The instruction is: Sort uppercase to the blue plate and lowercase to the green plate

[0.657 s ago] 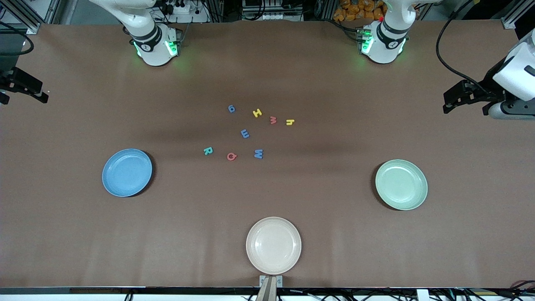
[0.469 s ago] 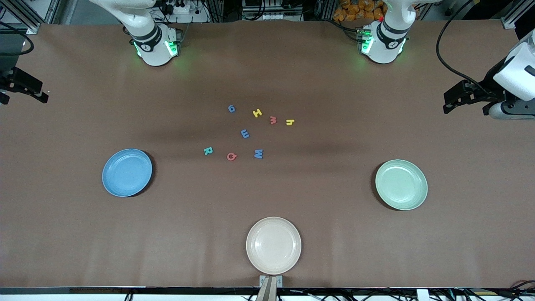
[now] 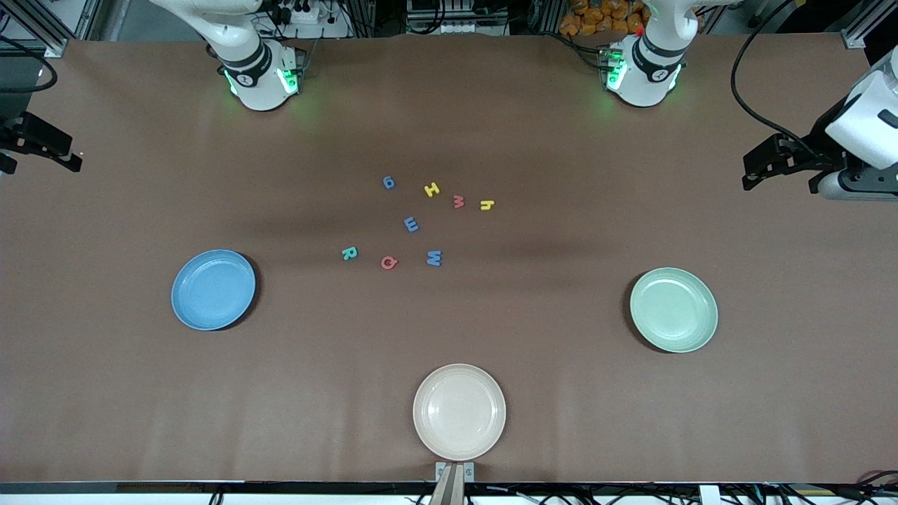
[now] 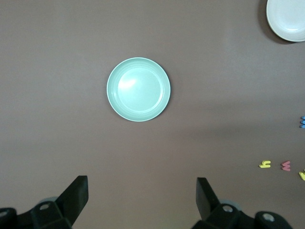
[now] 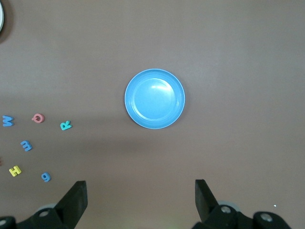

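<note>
Three round plates lie on the bench (image 3: 140, 421): one blue plate (image 3: 213, 290), one green plate (image 3: 673, 309) and one cream plate (image 3: 459, 412).

Eight foam letters lie loose between them: three blue, namely a W (image 3: 434, 258), an m (image 3: 412, 224) and a g-like letter (image 3: 389, 182); two yellow, an H (image 3: 432, 189) and an h (image 3: 487, 205); two red, a Q (image 3: 389, 262) and a small w (image 3: 459, 202); and one teal R (image 3: 349, 253).
</note>
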Controlling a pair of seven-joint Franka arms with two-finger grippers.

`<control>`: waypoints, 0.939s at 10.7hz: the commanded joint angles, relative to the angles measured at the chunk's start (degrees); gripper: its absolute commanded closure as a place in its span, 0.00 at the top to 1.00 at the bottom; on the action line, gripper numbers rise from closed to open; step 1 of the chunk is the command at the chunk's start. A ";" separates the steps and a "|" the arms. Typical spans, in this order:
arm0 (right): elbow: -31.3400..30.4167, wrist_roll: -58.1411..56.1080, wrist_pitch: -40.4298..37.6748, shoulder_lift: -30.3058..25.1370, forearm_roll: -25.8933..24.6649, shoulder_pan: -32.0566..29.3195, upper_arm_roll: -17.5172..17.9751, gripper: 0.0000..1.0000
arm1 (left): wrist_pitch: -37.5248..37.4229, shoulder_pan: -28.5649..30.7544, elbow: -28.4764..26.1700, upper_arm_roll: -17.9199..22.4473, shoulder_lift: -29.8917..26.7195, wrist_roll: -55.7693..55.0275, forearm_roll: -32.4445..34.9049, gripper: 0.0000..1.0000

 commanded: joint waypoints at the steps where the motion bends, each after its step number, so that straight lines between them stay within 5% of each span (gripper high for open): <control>1: 0.70 -0.24 -1.40 0.26 -0.29 -0.73 0.21 1.00 | -0.15 -1.07 0.12 -0.25 0.76 0.45 -0.70 1.00; 5: 0.53 -0.33 -2.97 0.96 0.77 1.89 0.39 1.00 | 4.40 -9.67 -1.80 -0.60 4.62 -0.51 -0.61 1.00; 8: 0.79 -0.33 -8.32 9.88 1.47 11.18 0.39 1.00 | 11.33 -14.77 -8.99 -0.78 4.81 -3.32 -0.61 1.00; 10: 0.44 -0.42 -11.15 14.05 6.63 15.51 0.39 1.00 | 15.91 -16.36 -14.79 -3.31 4.63 -2.10 -0.53 1.00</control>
